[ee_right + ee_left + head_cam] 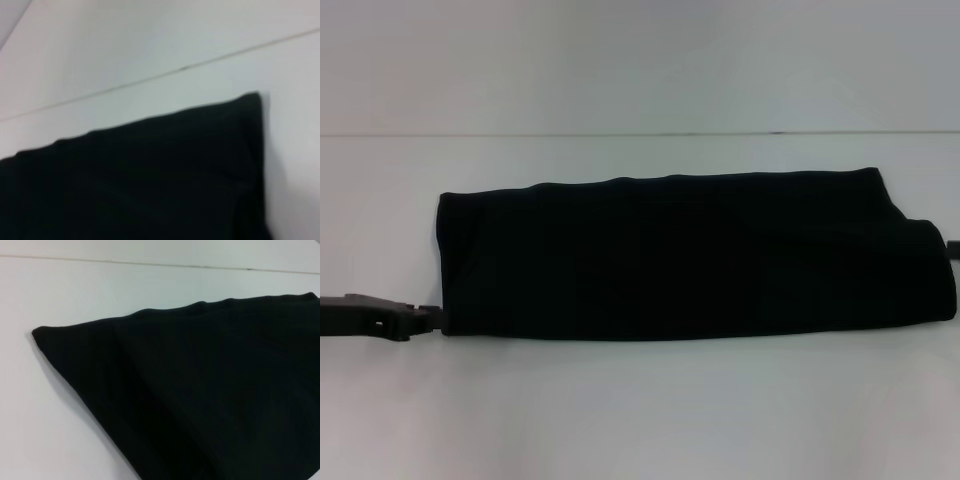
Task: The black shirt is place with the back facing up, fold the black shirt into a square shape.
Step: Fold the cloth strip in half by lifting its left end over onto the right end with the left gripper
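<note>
Item 1, nearest: left gripper [432, 320]. Dark, rigid, entering low from the left edge of the head view and lying close to the table surface. Its tip meets the near left corner of the black shirt; the claw is nearly closed, but whether it is pinching cloth cannot be told, since the tips merge with the dark fabric.

Item 2: black shirt [690, 258]. Plain matte black cloth, folded into a long band that runs left to right across the middle of the table. No sleeves or neckline show. Near edge fairly straight; far edge slightly wavy toward the left. The right end looks rounded and a little raised, with a fold line curving down from the far right corner. The left wrist view shows the cloth [210, 390] with one pointed far corner and a long diagonal crease across it. The right wrist view shows the cloth [150, 185] ending in a squared corner, lying flat.

Item 3: right gripper [952, 246]. Only a small dark piece shows at the right edge of the head view, just beside the shirt's right end. Claw state cannot be told.

Item 4, farthest: white table [640, 420]. A thin seam line crosses it beyond the shirt.
</note>
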